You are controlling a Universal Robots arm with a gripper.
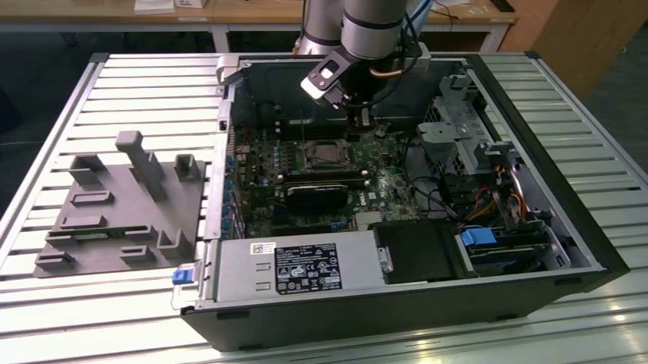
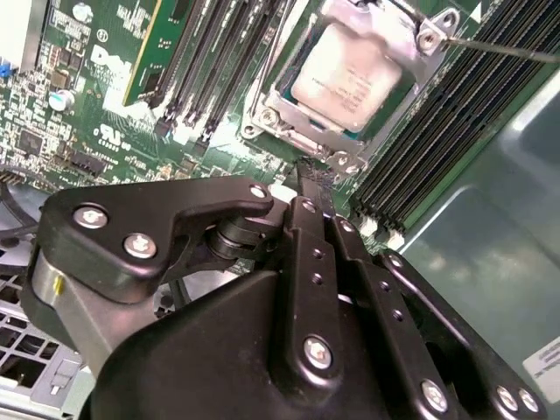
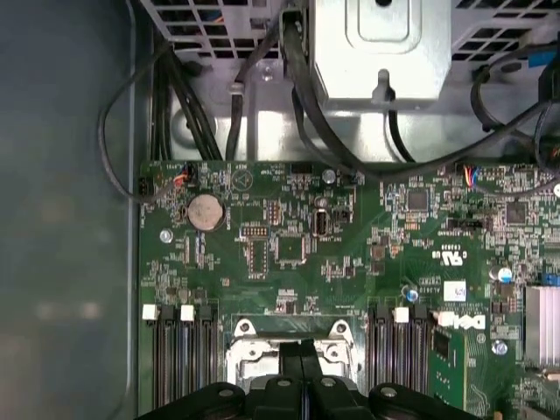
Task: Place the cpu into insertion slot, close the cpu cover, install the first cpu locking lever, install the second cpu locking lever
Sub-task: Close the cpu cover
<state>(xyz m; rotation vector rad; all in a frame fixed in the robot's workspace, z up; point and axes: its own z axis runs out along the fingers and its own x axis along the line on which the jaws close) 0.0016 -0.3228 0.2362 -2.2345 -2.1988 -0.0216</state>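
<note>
The cpu [image 2: 350, 77], a square chip with a silver-grey top, lies in the insertion slot [image 1: 326, 154] on the green motherboard. The silvery cpu cover [image 2: 422, 33] is folded down flat around it, framing the chip. A thin wire locking lever [image 2: 503, 49] sticks out past one corner of the socket, and another [image 2: 265, 63] runs along its side. My gripper [image 2: 312, 173] hovers just off the socket's edge, shut, with nothing seen between its black fingers. In the first wrist view the gripper [image 3: 302, 348] stands over the socket's metal rim [image 3: 249, 352]. In the exterior view the gripper [image 1: 357, 121] hangs behind the socket.
The open computer case [image 1: 597, 250] lies on a slatted metal table. A black heatsink block [image 1: 316, 196] sits in front of the socket, memory slots [image 2: 455, 131] flank it, and cables [image 3: 306, 87] and a drive cage [image 1: 456, 121] crowd the exterior view's right. A grey fixture [image 1: 121, 205] stands on its left.
</note>
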